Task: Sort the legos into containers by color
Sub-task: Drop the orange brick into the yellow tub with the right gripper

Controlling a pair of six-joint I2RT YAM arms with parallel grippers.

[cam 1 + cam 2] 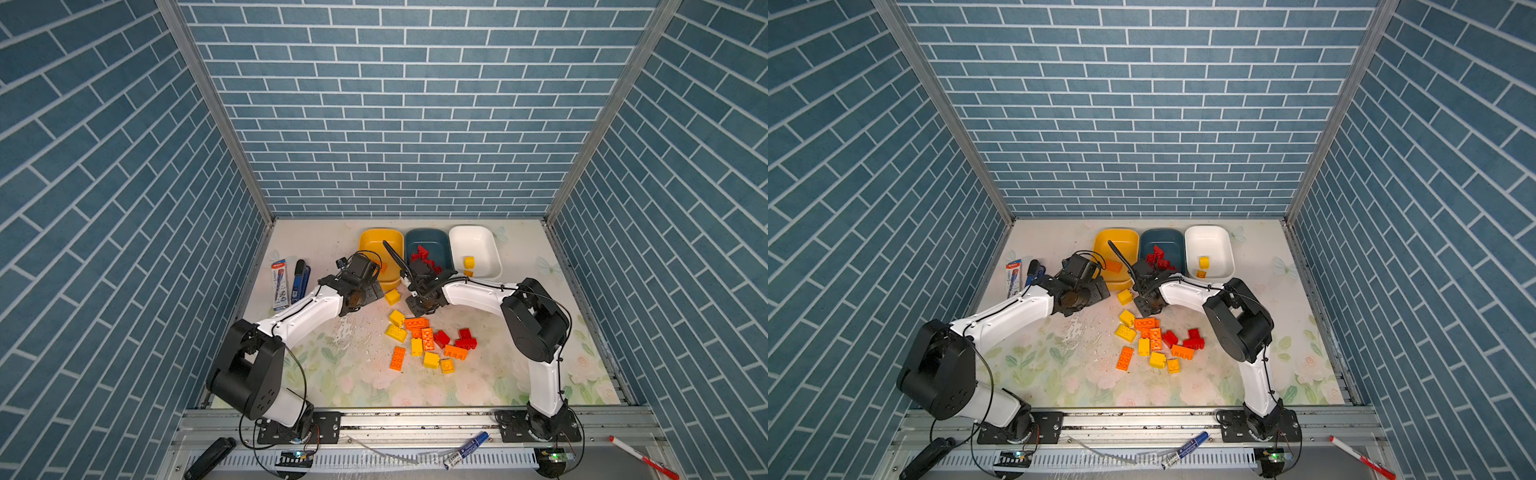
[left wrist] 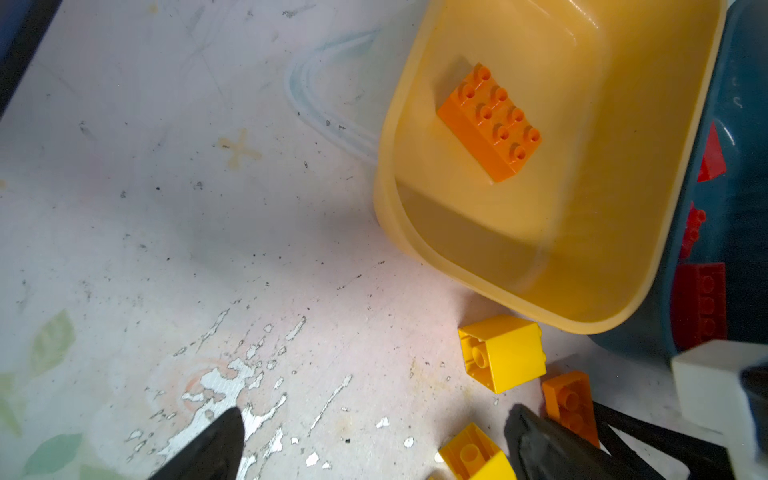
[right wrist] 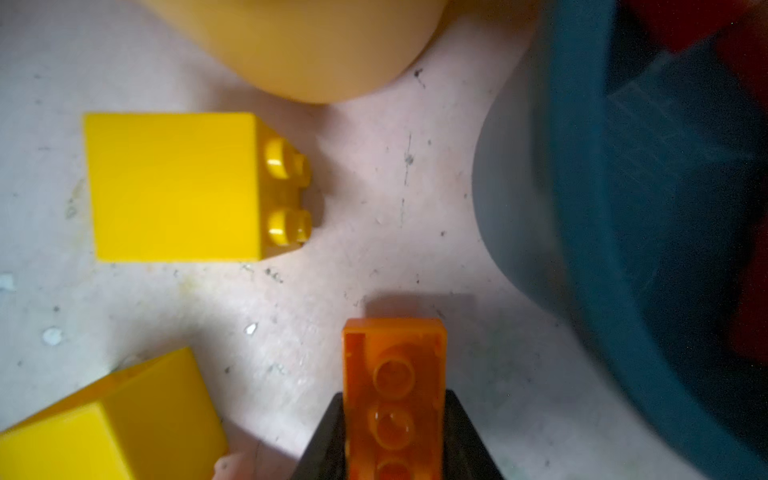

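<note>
My right gripper (image 3: 394, 399) is shut on an orange lego (image 3: 395, 365), held just above the table between the yellow container (image 1: 374, 233) and the teal container (image 1: 432, 235). My left gripper (image 2: 374, 415) stands open over bare table beside the yellow container (image 2: 623, 208), with nothing between its fingers. An orange lego (image 2: 490, 124) lies in that container. Red legos (image 1: 424, 255) fill the teal one. The white container (image 1: 482, 237) holds yellow legos (image 1: 469, 262). A loose pile of legos (image 1: 428, 338) lies mid-table, with a single yellow one (image 1: 392, 296) between the grippers.
A blue stapler (image 1: 299, 280) and a marker packet (image 1: 279, 284) lie at the left edge of the table. On the front rail lie a blue marker (image 1: 465, 449), a red marker (image 1: 640, 457) and a black object (image 1: 210, 457).
</note>
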